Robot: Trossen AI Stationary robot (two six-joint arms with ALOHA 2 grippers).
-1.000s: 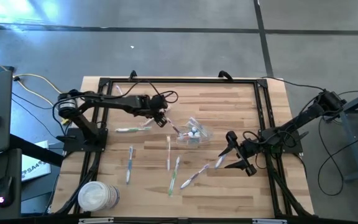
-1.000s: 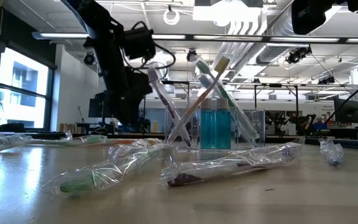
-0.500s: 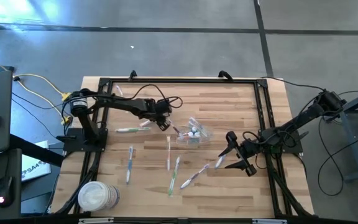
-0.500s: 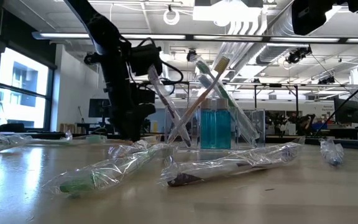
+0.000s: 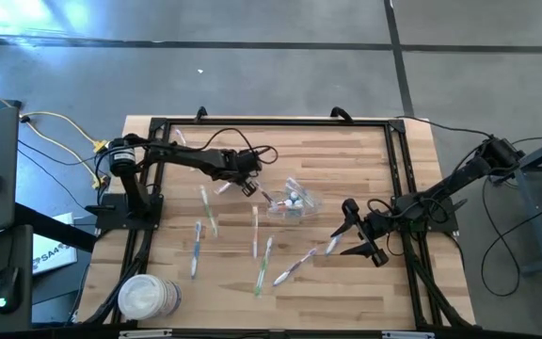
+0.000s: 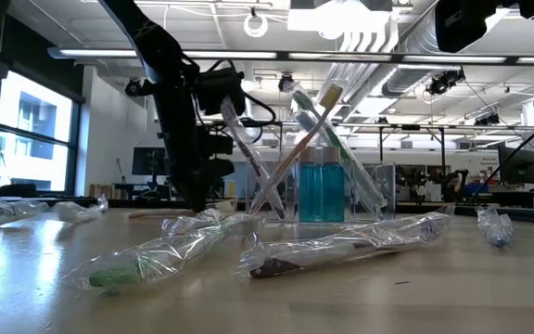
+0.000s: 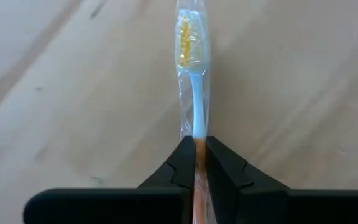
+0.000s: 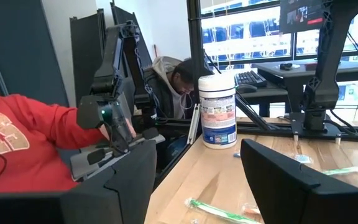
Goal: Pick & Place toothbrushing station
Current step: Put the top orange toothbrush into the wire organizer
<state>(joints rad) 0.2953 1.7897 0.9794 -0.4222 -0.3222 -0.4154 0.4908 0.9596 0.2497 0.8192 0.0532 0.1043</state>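
Observation:
My left gripper (image 5: 245, 185) stands left of the transparent container (image 5: 294, 201), shut on a wrapped toothbrush (image 7: 192, 93) with a blue neck and yellowish bristles. In the low view several toothbrushes (image 6: 248, 153) lean upright in the container (image 6: 327, 190). More wrapped toothbrushes lie flat on the table: one green-white (image 5: 209, 212), others nearer the front (image 5: 255, 231) (image 5: 263, 266) (image 5: 294, 266). My right gripper (image 5: 351, 240) hovers open at the table's right, with nothing between its fingers (image 8: 278, 180). My left gripper pinches the toothbrush's handle (image 7: 194, 144), just behind the blue neck, between its two fingers through the clear wrapper. The fingers come from above, pointing down. The toothbrush lies flat on the wood, its head stretched out beyond the fingertips.
A white canister (image 5: 147, 297) stands at the table's near left corner. A black frame rail (image 5: 271, 122) runs around the table. A small wrapped item (image 6: 494, 225) lies at the right in the low view. A person in red (image 8: 17, 143) sits at the table's near side.
My left gripper has shifted a little toward the container and come down. The green-white toothbrush left of it, which lay crosswise, has swung round and now points toward the table's near edge.

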